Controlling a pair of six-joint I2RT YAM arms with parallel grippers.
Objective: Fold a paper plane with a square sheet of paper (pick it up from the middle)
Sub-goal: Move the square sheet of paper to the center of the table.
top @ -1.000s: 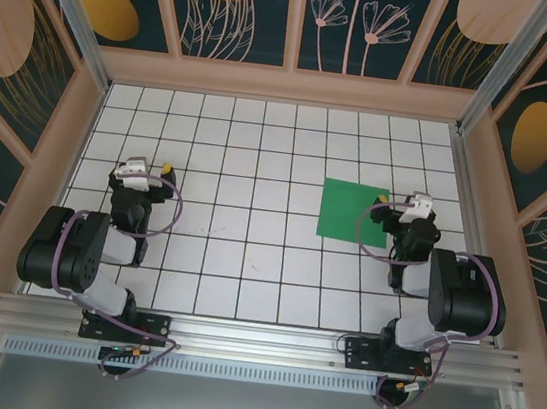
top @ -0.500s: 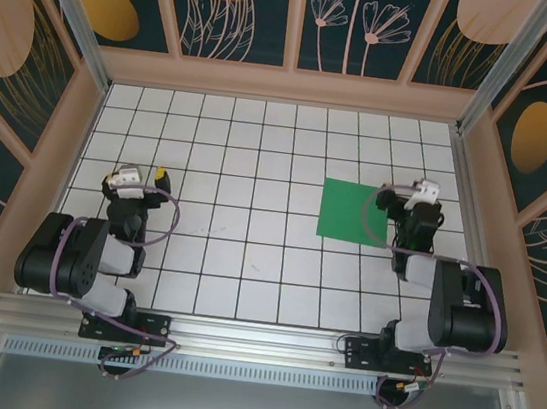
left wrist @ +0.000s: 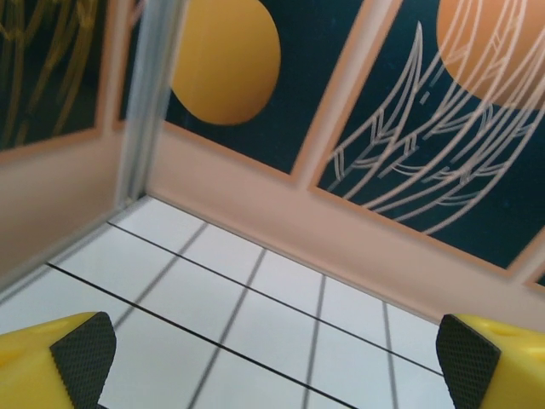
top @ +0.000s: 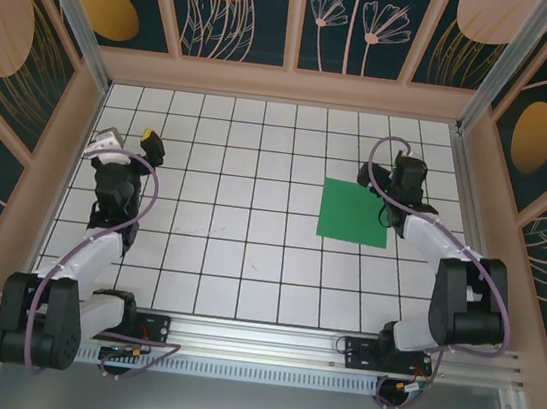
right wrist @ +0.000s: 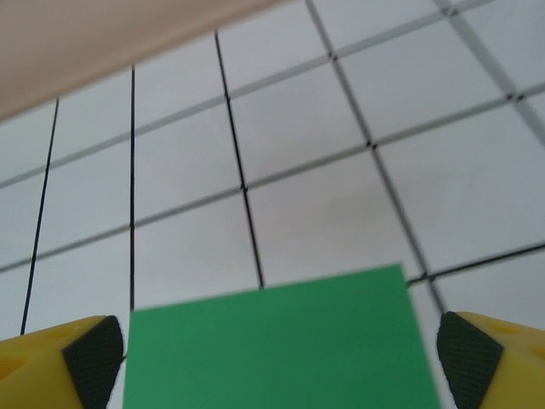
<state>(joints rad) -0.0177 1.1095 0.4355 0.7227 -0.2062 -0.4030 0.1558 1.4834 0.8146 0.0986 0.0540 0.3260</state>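
Looking down from above, the square sheet of paper (top: 355, 212) is lying flat on the table (top: 246, 261), right of centre. The right gripper (top: 402, 173) is hanging by its far right corner, and the left gripper (top: 129, 138) is sitting well apart. At the left wrist, the pads (left wrist: 83, 349) are gaping, empty. At the right wrist, the pads (right wrist: 94, 354) are gaping over the sheet's edge, seemingly clear of it. Closing here, off the middle, is risking skidding or creasing the thin paper.

The square sheet of paper (top: 354, 212) is plain bright green and unfolded. It lies flat on the white grid, right of centre.
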